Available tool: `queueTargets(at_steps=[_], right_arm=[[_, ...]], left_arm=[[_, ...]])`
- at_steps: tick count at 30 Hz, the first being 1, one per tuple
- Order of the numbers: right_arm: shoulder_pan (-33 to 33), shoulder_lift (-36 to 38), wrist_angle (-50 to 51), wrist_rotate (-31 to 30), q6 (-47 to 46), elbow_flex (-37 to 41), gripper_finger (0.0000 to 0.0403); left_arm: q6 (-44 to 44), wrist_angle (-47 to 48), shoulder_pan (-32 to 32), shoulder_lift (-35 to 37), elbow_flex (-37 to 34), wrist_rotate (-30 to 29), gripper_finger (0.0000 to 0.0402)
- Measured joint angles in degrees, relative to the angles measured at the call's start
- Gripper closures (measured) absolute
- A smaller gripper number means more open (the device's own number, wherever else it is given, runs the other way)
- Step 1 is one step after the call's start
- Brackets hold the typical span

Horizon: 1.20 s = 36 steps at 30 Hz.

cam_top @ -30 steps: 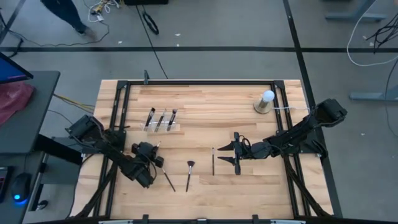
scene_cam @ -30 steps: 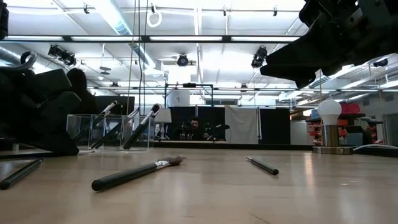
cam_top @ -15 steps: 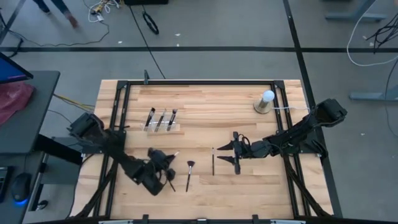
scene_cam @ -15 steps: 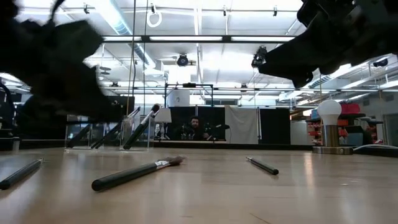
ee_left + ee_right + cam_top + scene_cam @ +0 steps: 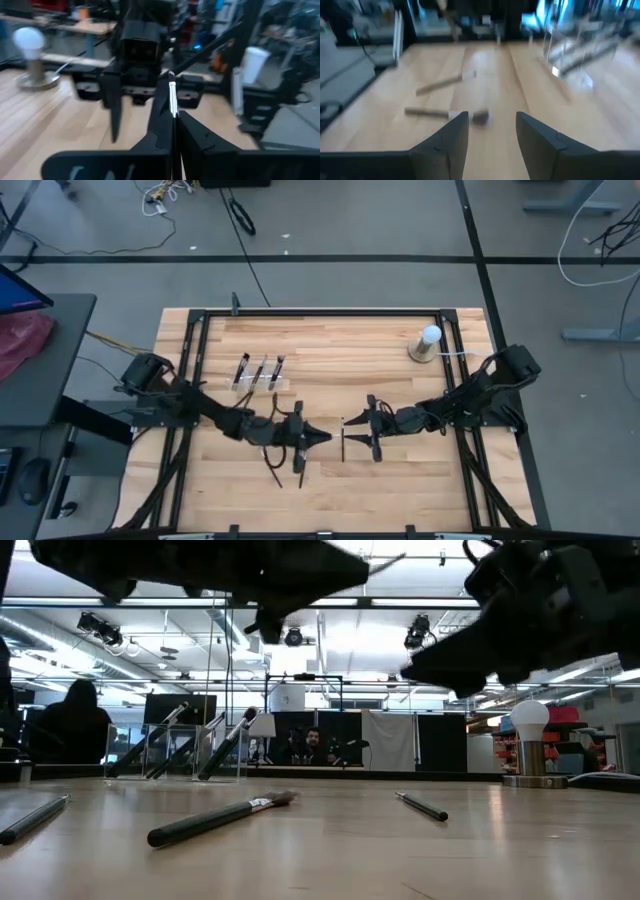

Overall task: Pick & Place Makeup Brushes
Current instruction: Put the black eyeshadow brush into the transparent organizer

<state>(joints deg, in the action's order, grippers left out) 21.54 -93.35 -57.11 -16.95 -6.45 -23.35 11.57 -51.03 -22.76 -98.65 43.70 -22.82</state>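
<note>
Three makeup brushes (image 5: 258, 372) lean in a clear holder (image 5: 180, 750) at the far left. Three more lie flat on the wood: a fan brush (image 5: 301, 464), a dark one (image 5: 270, 471) and a thin one (image 5: 343, 444). My left gripper (image 5: 318, 438) hovers level over the table's middle, pointing right, shut on another thin brush (image 5: 172, 97). Facing it, my right gripper (image 5: 352, 432) hangs open above the thin brush on the wood, with nothing between its fingers (image 5: 462, 135). My left gripper pinches the thin brush between its two fingers, right beside the silvery ferrule (image 5: 172, 102). The brush runs along the fingers and sticks out past their tips (image 5: 385, 558) toward the table's right. It is lifted clear of the table, roughly level.
A white ball on a round base (image 5: 427, 343) stands at the far right. A black frame (image 5: 320, 313) borders the wooden table. Bare wood lies between the holder and the ball.
My left gripper has swung from the near left toward the table's middle and risen. It has tipped from pointing down to level, still shut on the thin brush it carries. My right gripper has edged a little leftward and down. The brushes on the table have not moved.
</note>
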Motion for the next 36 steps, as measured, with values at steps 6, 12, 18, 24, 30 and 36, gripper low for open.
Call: queueTargets(at_steps=[6, 12, 18, 24, 30, 36], right_arm=[[0.02, -2.92, -17.53, -0.02, 6.91, 0.00, 0.0236], [0.00, -2.92, -21.39, 1.90, 9.08, -0.60, 0.0236], [0.02, -2.92, -16.98, 5.97, 10.19, -4.63, 0.0238], [0.07, -2.92, -12.60, 6.86, 10.59, -7.06, 0.0276], [0.00, -2.92, -12.47, 8.31, 10.59, -7.06, 0.0341], [0.33, -2.29, -11.32, 8.25, 10.41, -7.06, 0.0393]], left_arm=[[-0.22, -1.81, 1.85, 0.02, 0.00, 3.50, 0.0385], [-0.22, -1.89, 1.77, 0.02, 0.00, 3.48, 0.0384], [-0.24, -2.42, 1.83, 0.02, -0.02, 3.38, 0.0384], [-0.24, -2.42, 1.78, 0.04, -0.04, 3.11, 0.0383], [-0.28, -2.36, 1.72, 0.04, -0.04, 3.42, 0.0383], [-1.11, -2.19, 1.73, 0.04, -0.07, 3.20, 0.0374]])
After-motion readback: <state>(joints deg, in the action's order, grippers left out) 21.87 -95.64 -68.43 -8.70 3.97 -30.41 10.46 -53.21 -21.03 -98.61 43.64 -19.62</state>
